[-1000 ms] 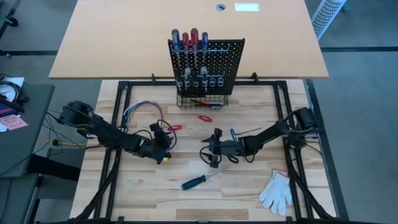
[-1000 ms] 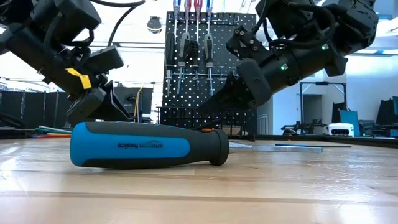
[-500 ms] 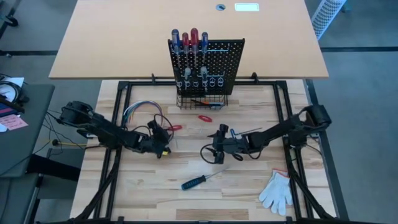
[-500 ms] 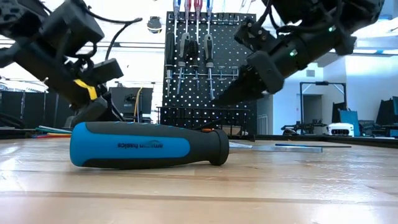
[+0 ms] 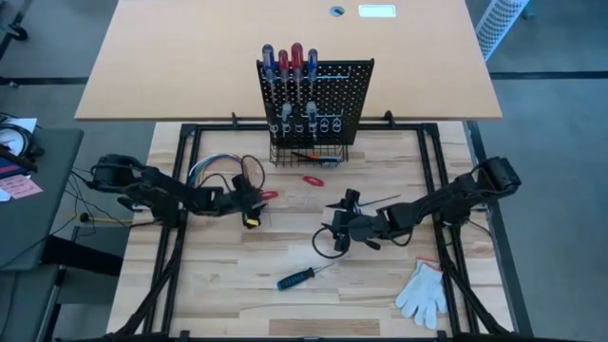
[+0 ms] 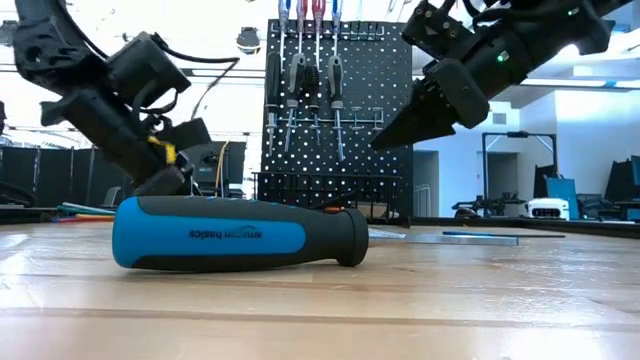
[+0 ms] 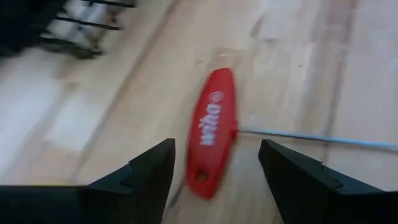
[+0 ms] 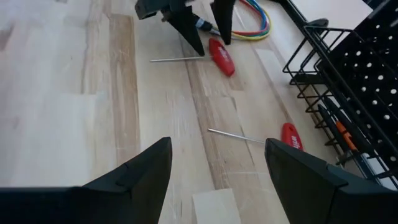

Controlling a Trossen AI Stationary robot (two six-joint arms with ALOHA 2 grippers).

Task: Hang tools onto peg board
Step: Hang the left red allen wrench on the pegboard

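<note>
- Blue-handled screwdriver w/ black collar (image 6: 235, 234) lies on its side, low-view foreground; in high view, lower centre (image 5: 297, 277).
- White work glove (image 5: 423, 292), lower right of high view.
- Right gripper (image 5: 330, 235), frame centre, fingers spread, holds nothing.
- Left gripper (image 5: 255, 199), left of centre, fingers apart, empty, over red-handled thin metal key (image 7: 212, 130).
- 2nd red key (image 8: 290, 135) near wire basket.
- Black perforated peg board (image 5: 317, 98), upper centre, screwdrivers hung in its rings.
</note>
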